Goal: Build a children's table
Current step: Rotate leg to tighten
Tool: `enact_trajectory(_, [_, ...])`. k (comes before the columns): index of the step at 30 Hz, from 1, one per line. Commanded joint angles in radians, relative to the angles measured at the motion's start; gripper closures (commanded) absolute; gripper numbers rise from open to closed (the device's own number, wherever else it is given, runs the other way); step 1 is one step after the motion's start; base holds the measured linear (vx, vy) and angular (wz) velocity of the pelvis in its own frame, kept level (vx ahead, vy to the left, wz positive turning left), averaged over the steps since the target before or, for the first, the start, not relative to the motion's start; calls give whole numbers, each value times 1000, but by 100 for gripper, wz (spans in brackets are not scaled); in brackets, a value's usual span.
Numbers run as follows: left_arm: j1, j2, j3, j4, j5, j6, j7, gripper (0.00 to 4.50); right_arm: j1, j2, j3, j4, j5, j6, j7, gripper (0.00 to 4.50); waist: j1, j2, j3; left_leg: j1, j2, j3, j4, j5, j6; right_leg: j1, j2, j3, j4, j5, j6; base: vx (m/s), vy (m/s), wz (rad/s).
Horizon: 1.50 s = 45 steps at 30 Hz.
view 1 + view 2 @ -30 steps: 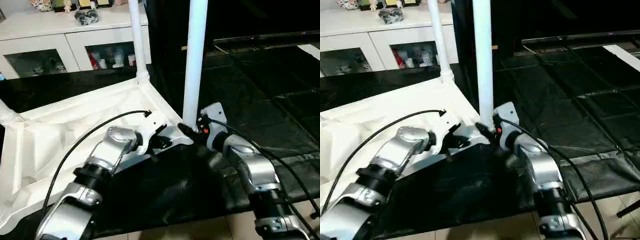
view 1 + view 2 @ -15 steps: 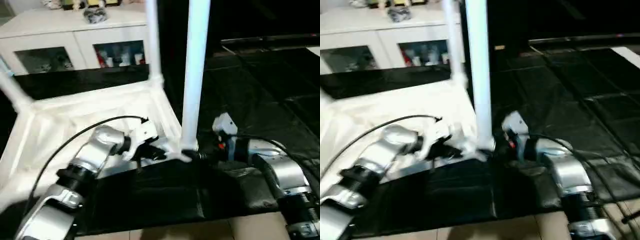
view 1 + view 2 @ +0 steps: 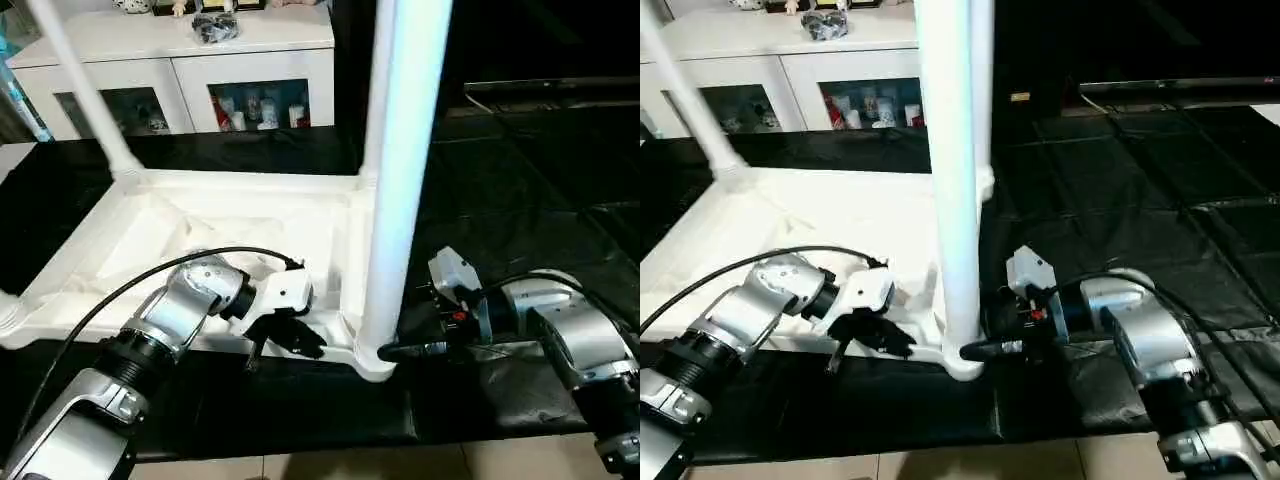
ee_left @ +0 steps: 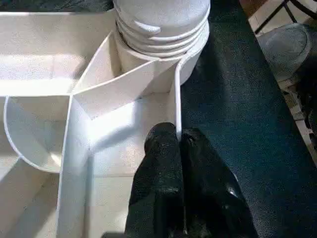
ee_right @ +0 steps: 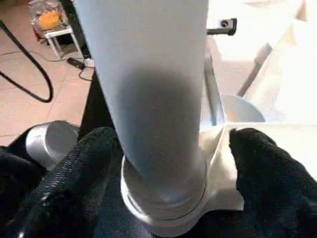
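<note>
The all-white plastic children's table (image 3: 240, 225) lies upside down on the black-covered table top (image 3: 520, 200) in the middle left of the frame, ribbed underside up, with a white tapered tube leg (image 3: 400, 170) standing in its near corner socket at centre. The left claw (image 3: 290, 338) is clenched on the thin rim wall beside that socket, while the right claw (image 5: 163, 163) stands spread around the leg's base, its fingers (image 5: 260, 163) either side and seemingly not pressing. With the leg ungripped, it may be only part-seated, so any nudge from the spread claw could tilt or unseat it.
</note>
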Motion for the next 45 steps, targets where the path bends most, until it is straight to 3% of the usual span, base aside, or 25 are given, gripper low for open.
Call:
enact_trajectory(1, [-12,4,-11,-35,-11,-21,-35,450,-10,-5,15,-5,17,-4,18,90,-3,-22,-69,-5,20,9,-63,-105,103,62,-51,49,-58,-285,-174,0,0,0])
enact_trajectory(17, [-5,6,-11,-29,-12,-28,-30,450,-6,-5,31,-13,30,10,60,232,-1,-24,-71,-5,19,9,-62,-96,104,62,-50,48,-57,-282,-173,0,0,0])
enact_trajectory(25, [-15,-34,26,-13,-23,38,51,450,17,14,36,-31,27,25,8,253,0,-20,-71,-4,19,10,-61,-95,101,63,-49,48,-58,-272,-178,0,0,0])
enact_trajectory(27, [-27,-68,56,1,-23,91,133,450,29,65,27,-38,-3,70,-128,254,0,-21,-69,-5,18,10,-62,-103,94,63,-48,48,-60,-292,-169,0,0,0])
enact_trajectory(28, [-27,-68,56,1,-23,91,133,450,29,65,27,-38,-3,70,-128,254,-2,-17,-66,-4,16,9,-64,-116,83,61,-48,46,-66,-319,-162,0,0,0])
enact_trajectory(30, [-31,-78,63,6,-21,105,158,450,31,83,24,-38,-14,87,-175,255,-11,-20,-64,-2,12,9,-66,-142,68,63,-47,43,-72,-375,-136,0,0,0])
enact_trajectory(31, [-43,-116,83,18,-16,151,233,450,32,140,15,-34,-41,114,-288,255,-12,-21,-63,-2,12,8,-67,-150,66,64,-48,42,-74,-390,-131,0,0,0])
enact_trajectory(32, [-44,-118,84,19,-16,154,238,450,32,144,14,-34,-43,116,-296,255,-18,-15,-60,-1,10,10,-67,-152,55,60,-45,42,-79,-405,-123,0,0,0])
enact_trajectory(34, [-76,-196,121,54,-7,223,385,450,17,261,0,-14,-93,167,-508,255,-34,-12,-62,2,3,4,-69,-180,30,63,-46,34,-85,-460,-98,0,0,0])
enact_trajectory(36, [-94,-236,141,74,-6,252,459,450,-1,324,-12,6,-117,191,-619,255,-50,-12,-62,-1,0,3,-69,-186,31,65,-45,32,-88,-460,-93,0,0,0])
enact_trajectory(37, [-94,-236,141,74,-6,252,459,450,-1,324,-12,6,-117,191,-619,256,-58,-12,-61,-2,1,5,-68,-183,32,62,-43,35,-88,-451,-95,0,0,0])
enact_trajectory(38, [-123,-291,177,104,-7,283,573,450,-31,403,-21,28,-140,211,-746,256,-67,-11,-62,-5,-1,3,-67,-183,33,64,-43,32,-88,-446,-99,0,0,0])
enact_trajectory(40, [-137,-320,199,116,-10,295,631,450,-45,436,-23,33,-154,212,-803,256,-71,-11,-66,-3,-3,3,-65,-168,37,62,-43,33,-88,-418,-109,0,0,0])
enact_trajectory(44, [-142,-338,210,110,-7,301,642,450,-50,458,-24,29,-159,204,-809,256,-67,-11,-73,-9,2,4,-62,-98,79,68,-44,40,-71,-269,-154,0,0,0])
enact_trajectory(45, [-138,-335,206,100,-3,300,627,450,-41,464,-37,17,-135,198,-786,223,-65,-13,-75,-10,2,4,-61,-78,90,71,-44,42,-65,-226,-171,0,0,0])
